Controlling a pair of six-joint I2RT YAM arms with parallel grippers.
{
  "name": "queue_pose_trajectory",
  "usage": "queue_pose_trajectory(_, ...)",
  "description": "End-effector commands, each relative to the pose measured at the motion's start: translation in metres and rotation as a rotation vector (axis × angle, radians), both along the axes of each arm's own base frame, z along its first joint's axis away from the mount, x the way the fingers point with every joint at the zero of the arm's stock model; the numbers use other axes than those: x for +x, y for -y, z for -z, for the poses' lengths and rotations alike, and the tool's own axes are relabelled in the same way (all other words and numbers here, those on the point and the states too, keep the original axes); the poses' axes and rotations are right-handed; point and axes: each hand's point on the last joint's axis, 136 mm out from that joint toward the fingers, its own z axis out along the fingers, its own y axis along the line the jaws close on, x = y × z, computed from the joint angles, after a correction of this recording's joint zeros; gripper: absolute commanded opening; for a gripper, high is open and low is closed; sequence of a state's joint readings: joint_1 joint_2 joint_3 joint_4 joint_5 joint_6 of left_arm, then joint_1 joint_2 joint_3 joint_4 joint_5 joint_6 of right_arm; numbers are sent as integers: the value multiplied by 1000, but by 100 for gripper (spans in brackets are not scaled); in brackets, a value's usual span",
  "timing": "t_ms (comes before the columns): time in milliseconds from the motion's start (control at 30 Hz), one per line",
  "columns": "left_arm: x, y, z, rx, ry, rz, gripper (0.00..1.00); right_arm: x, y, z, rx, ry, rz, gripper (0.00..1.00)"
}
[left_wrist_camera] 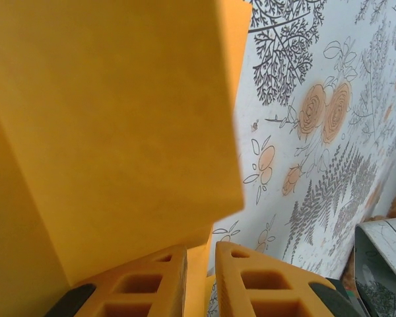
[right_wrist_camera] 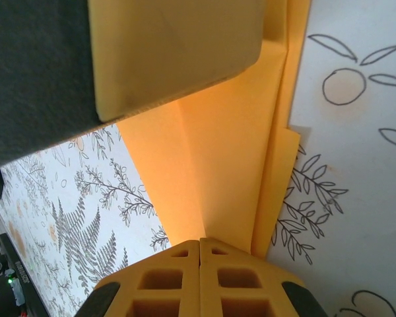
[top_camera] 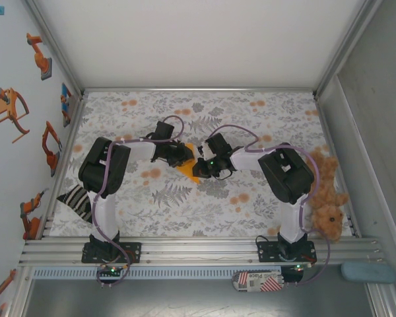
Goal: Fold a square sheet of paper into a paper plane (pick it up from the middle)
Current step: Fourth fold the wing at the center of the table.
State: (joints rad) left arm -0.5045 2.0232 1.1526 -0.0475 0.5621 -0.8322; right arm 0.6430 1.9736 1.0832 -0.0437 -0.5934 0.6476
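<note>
Orange-yellow sheet of paper (top_camera: 186,170) being held by the right gripper

One sheet is sitting at the centre of the overhead frame, above the floral cloth (top_camera: 251,112). Two grippers are meeting on it. The left gripper (top_camera: 183,157) is part open at a folded layer, and the right gripper (top_camera: 202,169) is clamping an edge with its fingers pressed together. The overhead view is showing one teddy (top_camera: 325,198) at the right edge, while the right wrist view is showing the sheet's stacked folds.
</note>
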Motion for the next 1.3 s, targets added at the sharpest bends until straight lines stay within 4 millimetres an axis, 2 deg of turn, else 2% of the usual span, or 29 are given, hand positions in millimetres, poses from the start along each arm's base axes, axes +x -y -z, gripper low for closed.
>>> queue_pose_trajectory(0, -31, -35, 62, 217, -155, -22, 19, -25, 18, 26, -89, -96, -2, 4)
queue_pose_trajectory(267, -37, -50, 75, 317, -215, -38, 18, -44, 32, 19, -95, -110, -7, 4)
queue_pose_trajectory(600, -36, -48, 73, 310, -217, -34, 18, -74, 54, 14, -120, -115, -26, 4)
queue_pose_trajectory(667, -36, -47, 72, 308, -214, -31, 18, -69, 53, 2, -107, -65, -32, 4)
queue_pose_trajectory(800, -34, -44, 68, 290, -204, -27, 18, -42, 41, -34, -45, 75, -2, 4)
queue_pose_trajectory(900, -32, -41, 66, 278, -199, -26, 18, -22, 30, -44, -20, 128, 26, 3)
queue_pose_trajectory(1033, -30, -35, 61, 251, -195, -23, 18, -2, 10, -38, -3, 131, 43, 0)
queue_pose_trajectory(1133, -28, -32, 55, 235, -185, -26, 18, 4, -3, -34, -3, 130, 34, 0)
queue_pose_trajectory(1267, -25, -28, 46, 212, -169, -26, 17, 7, -4, -19, -38, 114, 40, 0)
